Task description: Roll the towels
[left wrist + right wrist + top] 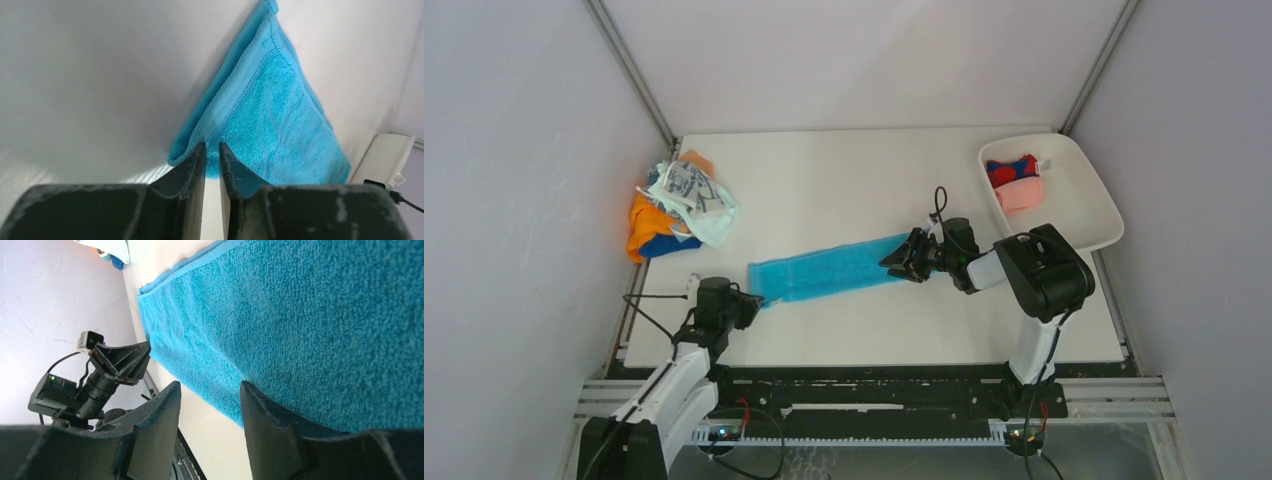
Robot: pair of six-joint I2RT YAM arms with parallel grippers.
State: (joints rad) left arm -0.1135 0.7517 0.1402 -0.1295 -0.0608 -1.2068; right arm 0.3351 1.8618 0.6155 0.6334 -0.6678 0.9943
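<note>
Done so far: two rolled towels, a red-and-blue one [1012, 170] and a pink one [1021, 193], lie touching in the white plastic tray [1104, 205] at the far right of the table [854, 180].
Towel in hand: you have the turquoise terry towel [829, 272] laid out as a long narrow strip. No turn of a roll shows at either end, so I judge its rolling has not begun.
Left to do: roll this strip, then work through the loose heap of orange, blue and white patterned towels [679, 205] at the far left. By that count you are well short of halfway.
Towel's look: it is doubled lengthwise, with two layers and a woven border band showing at its near-left end. The pile is thick and looped, and the strip lies flat with only slight ripples.
Towel's place: it runs slantwise across the middle of the table, with one of your hands at each end.
Left hand [748, 300]: the fingers are drawn to a thin slit, tips right at the near-left corner. Nothing shows between them.
Right hand [891, 262]: the fingers stand moderately apart and hold nothing. They are low at the far-right end, one finger [270, 425] against the towel's edge.
</note>
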